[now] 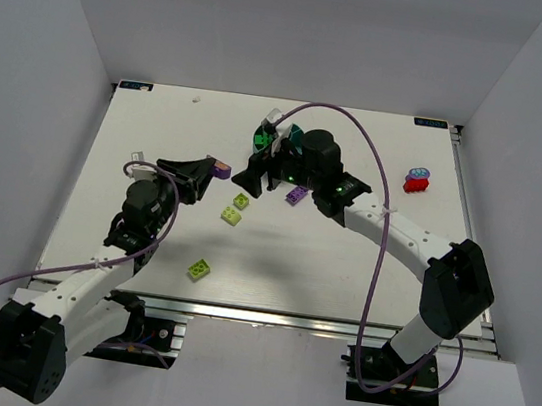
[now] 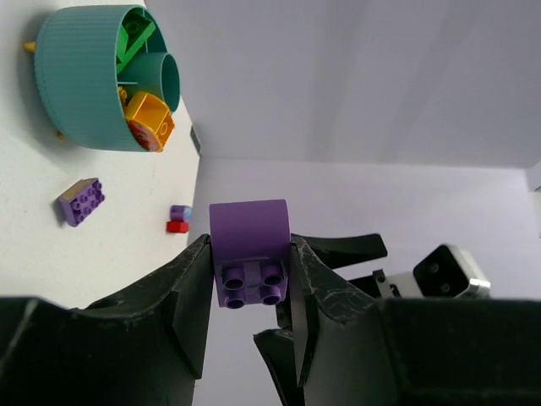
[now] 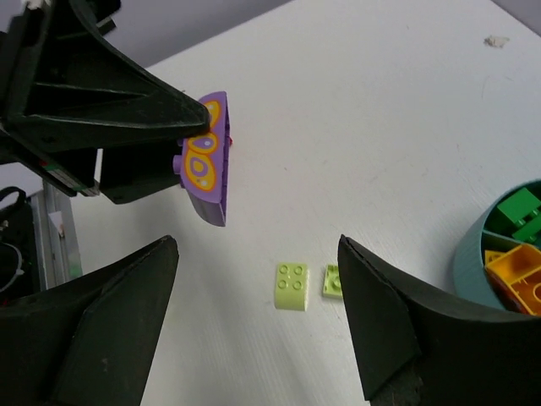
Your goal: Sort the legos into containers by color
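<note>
Our left end effector [image 2: 249, 292] is clamped on a purple brick [image 2: 249, 245], gripping it from both sides. The studs face the wrist camera and the curved top points away. The right wrist view shows an orange and lilac print on one face of the brick, which hangs clear of the table [image 1: 323, 261]. Our right end effector [image 3: 254, 254] stands wide apart and holds nothing. It hovers just beside the bowl [image 2: 80, 85] with its opening turned toward the held brick, near it but not touching.

We judge the step in hand to be getting this purple brick to the bowl, either by carrying it across or by passing it to the right side. To do it well we should hold the squeeze firm, because the grip sits at the studded end and the brick could pivot. If we pass it, the right fingers [image 3: 372, 321] should close on the free curved part before the left lets go. If we carry it, the right arm covers much of the bowl from above and needs to make room first.

In the bowl an orange brick [image 2: 148, 118] and green bricks [image 2: 131, 38] appear to sit in different wedges; we cannot tell which wedge is for purple. Farther out on the table lie a flat purple brick [image 2: 81, 201] near the bowl, three lime bricks [image 1: 232, 217] between the arms, and a red and blue piece [image 1: 417, 179] well apart to the right.
</note>
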